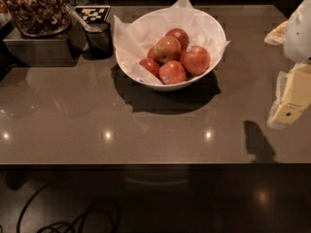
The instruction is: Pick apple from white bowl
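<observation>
In the white bowl [167,85] lies the apple [196,59] among redder apples [172,73]; gripper [291,101] at right, openness unclear.

Dim and warm overall, lit from above and behind. Dark shadow before the bowl [127,64], another below-left of the pale, brighter gripper [291,98] at right edge. Small glare spots along counter [73,110] front.

You have a glossy brown countertop [146,123] with small light spots reflected along its front. At the back left, a clear container of mixed snacks [36,8] sits on a metal box [39,50]. Just beside the box stands a dark mesh cup [99,40], with a checkered marker card [92,13] behind it. Below the counter edge, you see dark cables [63,220] looping over the floor.
</observation>
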